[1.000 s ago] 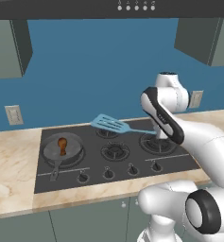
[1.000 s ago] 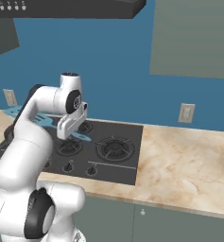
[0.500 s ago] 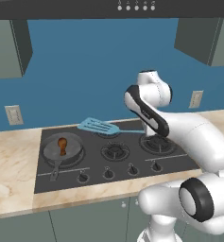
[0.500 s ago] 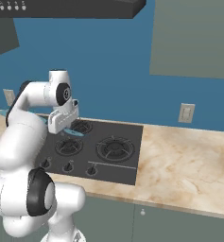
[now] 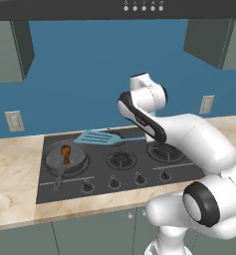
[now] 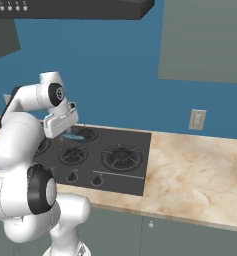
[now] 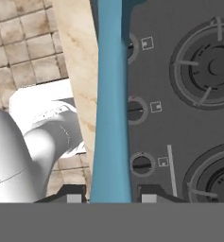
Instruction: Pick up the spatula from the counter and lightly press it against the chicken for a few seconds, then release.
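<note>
Carrying the light-blue flat slotted spatula (image 5: 97, 138) leftwards across the black gas cooktop (image 5: 99, 169), clamped by its handle in the white two-finger gripper (image 7: 111, 196). Closed narrow, pinched on the blue handle from both sides, as seen in the hand view.

Compared with one second ago: moved from above the rear burner to the rear right rim of the grey round pan (image 5: 78, 160), and lowered slightly. Held roughly level, blade leading.

Not yet over the brown chicken drumstick (image 5: 65, 152); placed just beside it and apparently clear of contact, though impossible to confirm the height from these angles.

Judged as late in the approach stage: pickup done, press not begun. Needing a little more travel to the left and forward, then a gentle descent onto the meat.

Noted as risks: pressing too hard and tipping the pan, or sliding the drumstick aside. Recommended: slow, light contact, followed by the hold and then release.
</note>
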Motion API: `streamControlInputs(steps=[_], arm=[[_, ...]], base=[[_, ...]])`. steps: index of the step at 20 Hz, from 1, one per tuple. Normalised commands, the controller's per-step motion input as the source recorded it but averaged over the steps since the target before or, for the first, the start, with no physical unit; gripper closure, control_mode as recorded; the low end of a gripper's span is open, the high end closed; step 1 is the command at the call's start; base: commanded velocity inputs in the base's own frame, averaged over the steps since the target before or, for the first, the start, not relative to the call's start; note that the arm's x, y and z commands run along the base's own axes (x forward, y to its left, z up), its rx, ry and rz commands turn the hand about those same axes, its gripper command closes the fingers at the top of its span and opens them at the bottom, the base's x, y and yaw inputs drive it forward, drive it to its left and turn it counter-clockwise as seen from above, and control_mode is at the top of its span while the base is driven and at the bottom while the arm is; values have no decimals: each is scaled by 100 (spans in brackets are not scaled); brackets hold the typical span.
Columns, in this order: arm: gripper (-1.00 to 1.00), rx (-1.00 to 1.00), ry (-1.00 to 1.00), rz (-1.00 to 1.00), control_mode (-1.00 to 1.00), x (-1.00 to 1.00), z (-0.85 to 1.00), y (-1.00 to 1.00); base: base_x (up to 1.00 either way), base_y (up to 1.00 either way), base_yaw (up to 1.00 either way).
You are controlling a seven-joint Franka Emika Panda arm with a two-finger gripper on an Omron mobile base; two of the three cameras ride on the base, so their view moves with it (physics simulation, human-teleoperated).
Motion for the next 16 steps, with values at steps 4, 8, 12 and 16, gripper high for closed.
streamControlInputs(steps=[4,8,12,16], arm=[[100,-10,1,0,-100,1,0,16],[100,-8,3,0,-100,8,0,28],[100,-8,5,0,-100,14,0,34],[100,-6,3,-4,-100,12,0,27]], base=[[0,0,0],[0,0,0],[0,0,0],[0,0,0]])
